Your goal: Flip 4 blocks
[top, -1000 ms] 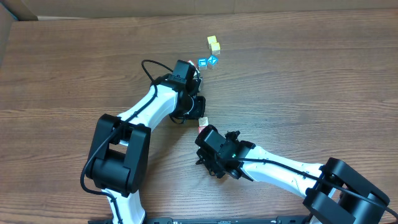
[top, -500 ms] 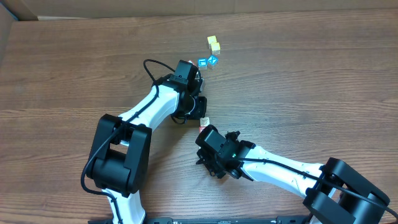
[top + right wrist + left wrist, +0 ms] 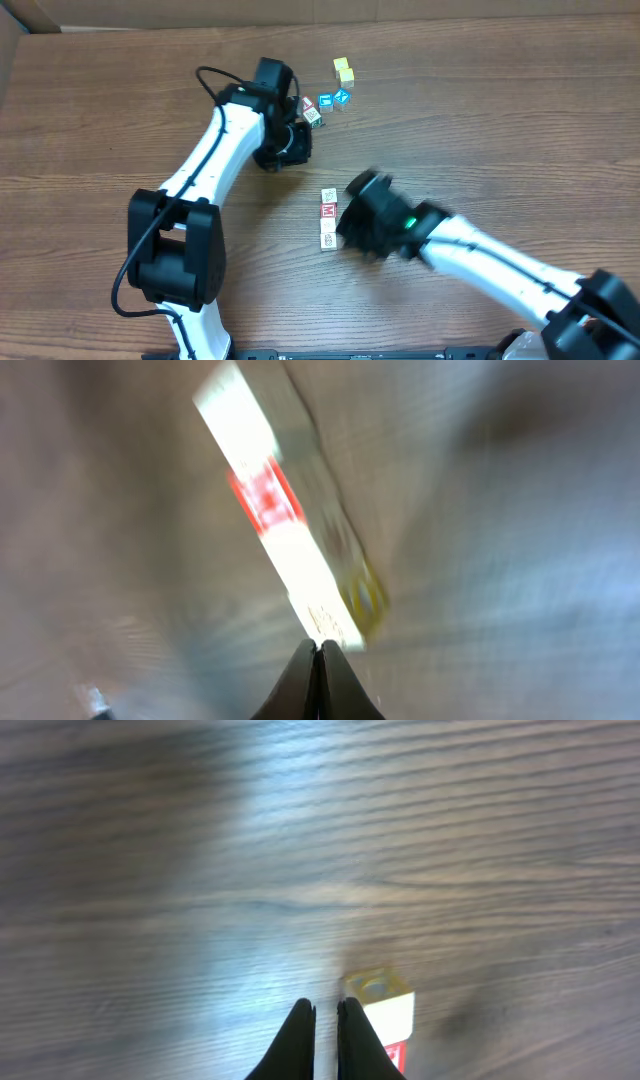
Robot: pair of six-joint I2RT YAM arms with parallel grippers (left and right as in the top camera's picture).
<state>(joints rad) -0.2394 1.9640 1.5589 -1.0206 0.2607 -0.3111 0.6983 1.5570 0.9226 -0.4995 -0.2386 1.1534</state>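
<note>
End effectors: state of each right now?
Left end effector: closed, empty.
Right end effector: closed, empty.

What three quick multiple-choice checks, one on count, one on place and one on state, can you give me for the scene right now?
1. Plain yellow cubes in view: A) one; B) two; C) four.
2. The row of four blocks lies: A) touching the yellow cubes; B) next to the right gripper; C) under the left arm.
3. The left gripper's jaws are: A) wide open; B) clamped on a block; C) shut on nothing.

Answers: 1 B, two sit together at the far side. 2 B, the overhead view shows the row just off that gripper's tip. 3 C, the left wrist view shows the jaws together, with the end of the row beside them, not between them.
</note>
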